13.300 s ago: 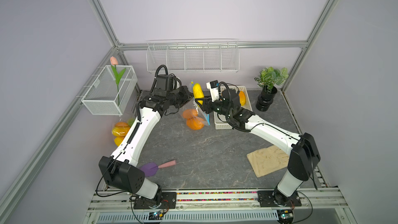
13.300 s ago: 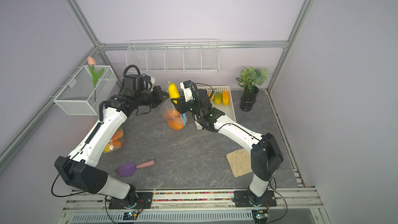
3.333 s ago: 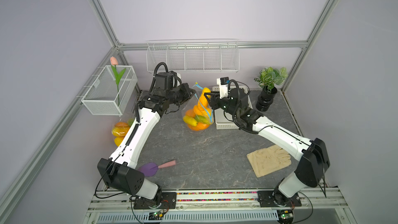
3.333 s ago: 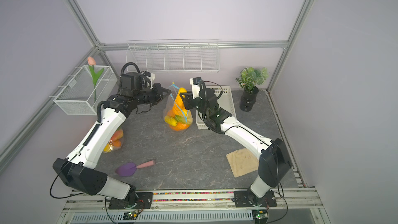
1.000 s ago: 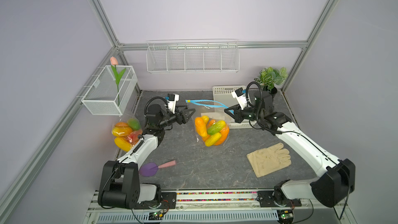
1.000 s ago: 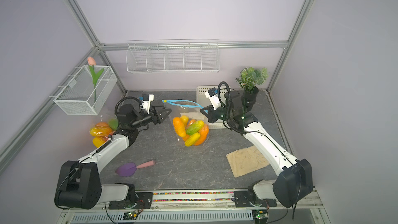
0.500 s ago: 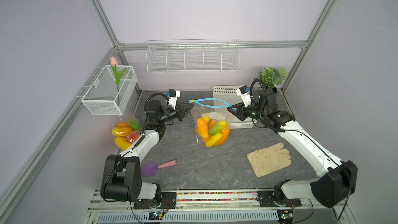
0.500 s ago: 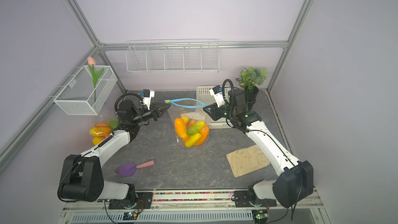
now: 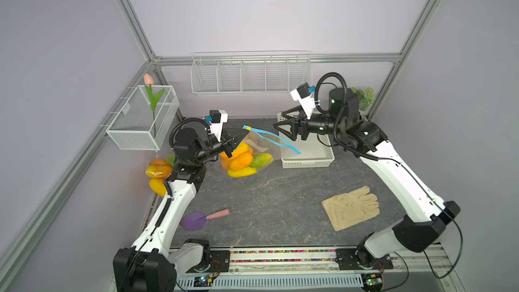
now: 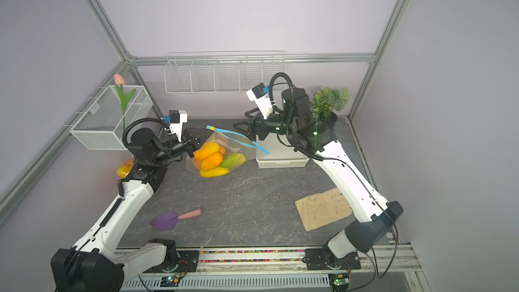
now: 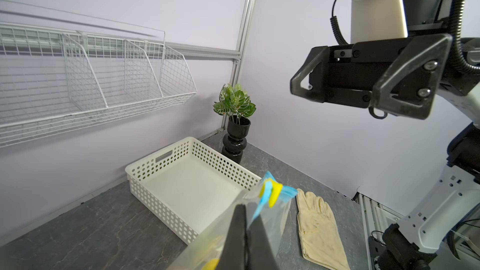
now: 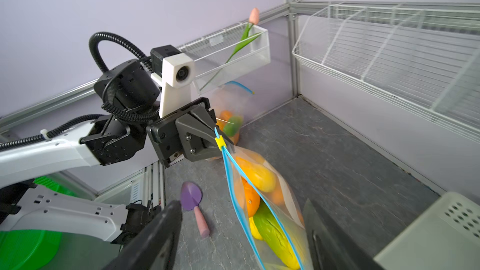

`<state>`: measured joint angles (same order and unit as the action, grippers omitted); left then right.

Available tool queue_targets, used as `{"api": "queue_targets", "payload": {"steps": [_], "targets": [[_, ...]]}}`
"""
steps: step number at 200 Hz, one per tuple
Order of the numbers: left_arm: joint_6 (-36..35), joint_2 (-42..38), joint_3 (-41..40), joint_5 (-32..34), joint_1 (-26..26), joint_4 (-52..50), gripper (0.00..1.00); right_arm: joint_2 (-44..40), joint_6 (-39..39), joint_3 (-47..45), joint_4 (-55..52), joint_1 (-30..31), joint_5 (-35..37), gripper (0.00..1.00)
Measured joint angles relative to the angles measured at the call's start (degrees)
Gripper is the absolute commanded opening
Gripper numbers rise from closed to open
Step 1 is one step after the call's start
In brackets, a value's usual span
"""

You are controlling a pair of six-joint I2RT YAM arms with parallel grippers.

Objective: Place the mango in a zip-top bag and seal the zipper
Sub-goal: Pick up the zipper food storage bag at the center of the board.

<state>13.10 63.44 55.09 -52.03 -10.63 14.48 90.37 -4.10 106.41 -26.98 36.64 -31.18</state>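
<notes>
The clear zip-top bag (image 9: 261, 143) hangs above the back middle of the table with several orange, yellow and green mangoes (image 9: 240, 161) inside. My left gripper (image 9: 243, 135) is shut on the bag's top corner, just below the yellow slider (image 11: 272, 190). From that slider (image 12: 220, 142) the two blue zipper strips (image 12: 235, 190) run apart, so the mouth is open. The strips' far end (image 10: 261, 148) droops toward the basket. My right gripper (image 9: 278, 120) hangs open close to that end, touching nothing. In the right wrist view the bag lies between its spread fingers (image 12: 171, 214).
A white perforated basket (image 9: 307, 150) stands right of the bag under my right gripper. A beige glove (image 9: 351, 209) lies front right and a purple trowel (image 9: 202, 219) front left. A second bag of mangoes (image 9: 158, 169) leans at the left wall. A potted plant (image 10: 330, 105) stands at the back right.
My left gripper has shut on the bag's slider corner. My right gripper has opened and let go of the zipper's other end, which now droops. The bag has shifted left.
</notes>
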Motion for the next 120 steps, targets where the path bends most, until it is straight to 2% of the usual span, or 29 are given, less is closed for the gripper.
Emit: {"api": "queue_targets", "payload": {"steps": [25, 55, 66, 120], "targets": [[-1.66, -1.64, 0.04, 2.29, -0.15, -3.17, 0.0, 7.5, 1.64, 5.73, -1.4, 1.7, -1.29, 0.73], [-2.29, -0.57, 0.04, 4.15, -0.26, -6.12, 0.0, 13.77, 2.47, 7.06, -1.55, 2.58, -3.06, 0.58], [-2.36, -0.13, 0.04, 4.28, -0.26, -6.69, 0.0, 15.06, 2.01, 7.06, -1.42, 2.84, -3.61, 0.52], [-2.71, 1.92, 0.04, 4.11, -0.44, -7.1, 0.0, 16.41, 0.44, 7.06, 2.97, 2.95, -8.04, 0.44]]}}
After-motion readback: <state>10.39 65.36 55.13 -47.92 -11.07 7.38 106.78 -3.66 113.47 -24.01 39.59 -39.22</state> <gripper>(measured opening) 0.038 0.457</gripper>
